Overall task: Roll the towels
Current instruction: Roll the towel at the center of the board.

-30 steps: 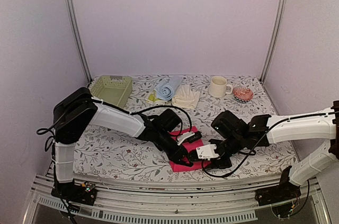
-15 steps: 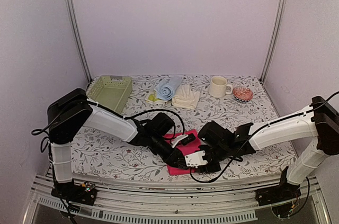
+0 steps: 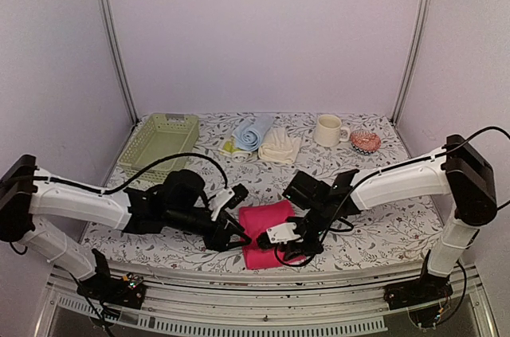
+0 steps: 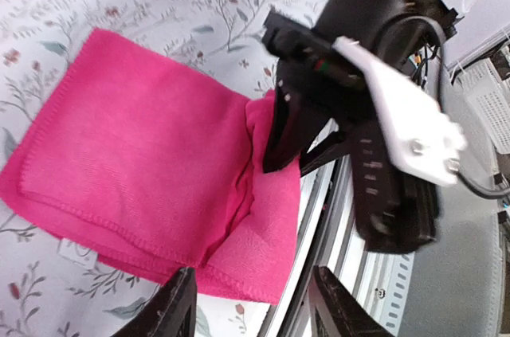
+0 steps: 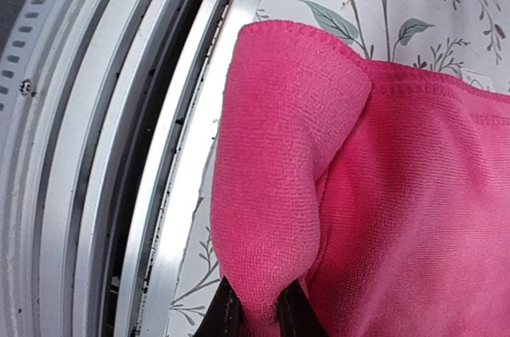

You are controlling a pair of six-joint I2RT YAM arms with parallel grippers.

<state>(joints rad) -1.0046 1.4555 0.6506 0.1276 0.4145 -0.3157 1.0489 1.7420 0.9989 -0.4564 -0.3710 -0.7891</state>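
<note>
A hot pink towel [image 3: 263, 225] lies folded at the table's near edge, its near edge lifted into a fold [image 5: 279, 186]. My right gripper [image 5: 259, 317] is shut on that fold and shows in the top view [image 3: 280, 248] at the towel's near right side. My left gripper [image 4: 255, 309] stands open just off the towel's left side [image 3: 231, 235], with nothing between its fingers. At the back lie a rolled light blue towel [image 3: 253, 131], a cream-white towel [image 3: 280, 146] and a bit of a pale yellow-green towel [image 3: 229, 146].
A pale green mesh basket [image 3: 163, 139] stands at the back left. A cream mug [image 3: 327, 130] and a small pink round object [image 3: 366, 142] are at the back right. The table's metal rail [image 5: 119, 146] runs right beside the pink towel.
My left gripper has opened, let go of the pink towel and drawn back to the left. My right gripper has closed on the towel's near edge.
</note>
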